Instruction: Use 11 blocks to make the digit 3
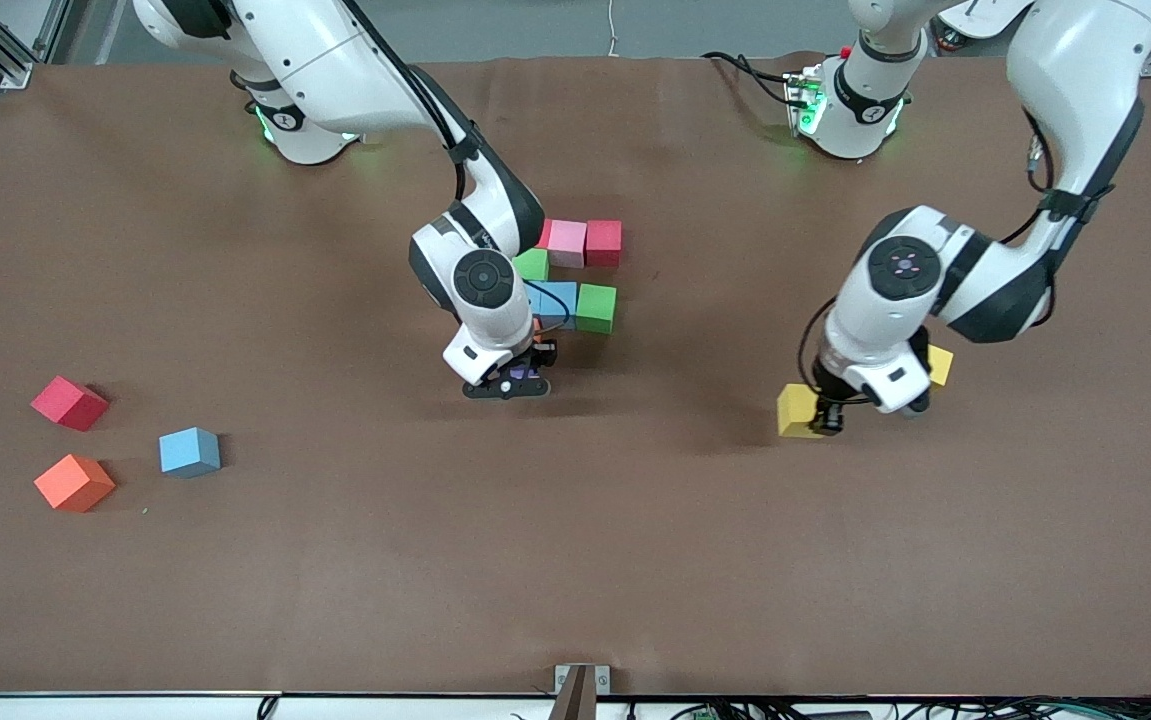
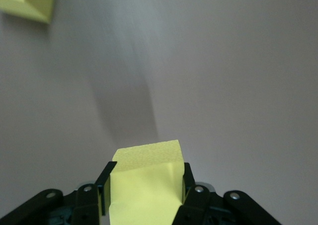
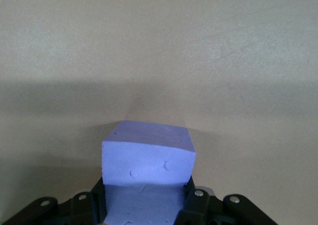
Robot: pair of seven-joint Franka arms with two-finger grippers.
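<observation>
In the right wrist view, a purple block (image 3: 147, 163) sits clamped between the two black fingers (image 3: 191, 205) of the right gripper (image 3: 145, 207). The fingers press against its two side faces. Its top face and one side face show, with small dents in the foam. A bare brown tabletop (image 3: 159, 51) lies around it.

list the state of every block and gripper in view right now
left gripper: shut on a yellow block
right gripper: shut on a purple block
second yellow block: loose on the table
pink, red, green, light blue cluster: placed
red, orange, light blue trio: loose, apart
</observation>
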